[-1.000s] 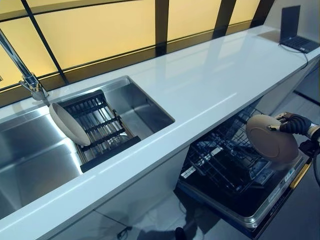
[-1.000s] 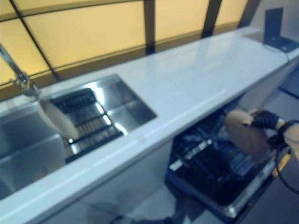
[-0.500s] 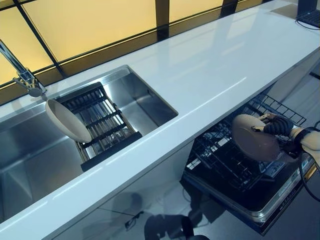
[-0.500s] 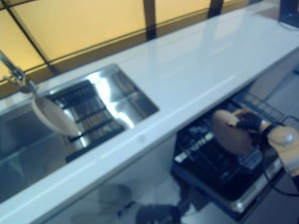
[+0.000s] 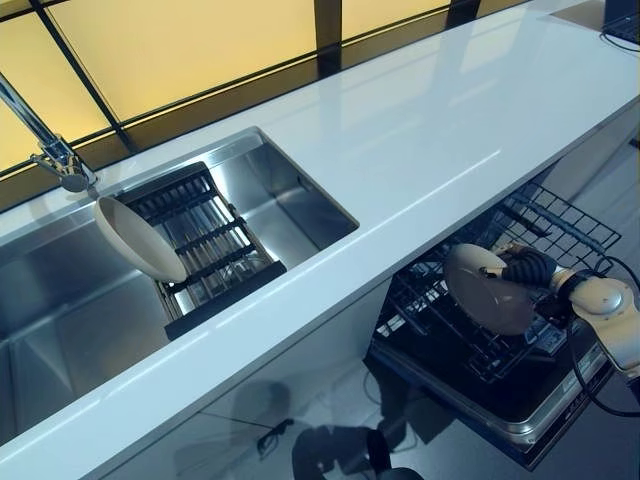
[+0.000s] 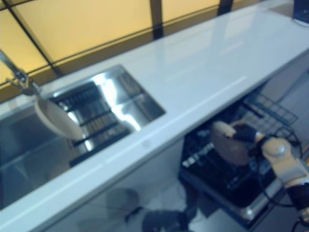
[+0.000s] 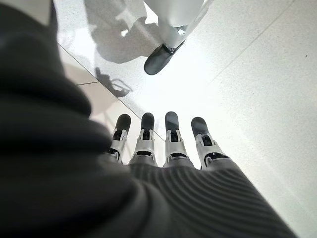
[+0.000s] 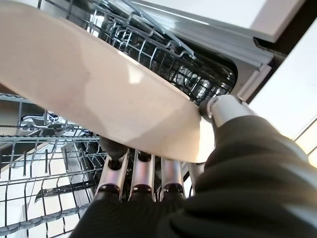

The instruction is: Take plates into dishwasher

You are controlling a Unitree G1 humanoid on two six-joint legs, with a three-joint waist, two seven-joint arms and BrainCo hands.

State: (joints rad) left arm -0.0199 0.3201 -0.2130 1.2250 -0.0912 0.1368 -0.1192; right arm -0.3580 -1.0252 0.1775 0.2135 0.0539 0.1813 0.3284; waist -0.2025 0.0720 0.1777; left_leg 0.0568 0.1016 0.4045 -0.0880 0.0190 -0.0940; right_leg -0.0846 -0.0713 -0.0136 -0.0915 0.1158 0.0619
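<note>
Beige and held on edge, a plate (image 5: 488,288) sits in the right hand (image 5: 525,268), thumb on one face and fingers (image 8: 143,171) curled behind the other, pinching its rim. It hangs just above the black wire rack (image 5: 470,330) of the open dishwasher (image 5: 520,395), which is pulled out below the white surface (image 5: 420,150); whether the plate's lower edge touches the rack wires cannot be told. A second beige plate (image 5: 138,240) leans tilted against the dark drying rack (image 5: 210,250) set in the steel sink (image 5: 60,320), near the faucet (image 5: 45,145). The left hand (image 7: 163,144) shows only in its own wrist view, hanging over the pale floor (image 7: 247,74) with fingers straight and nothing in them.
</note>
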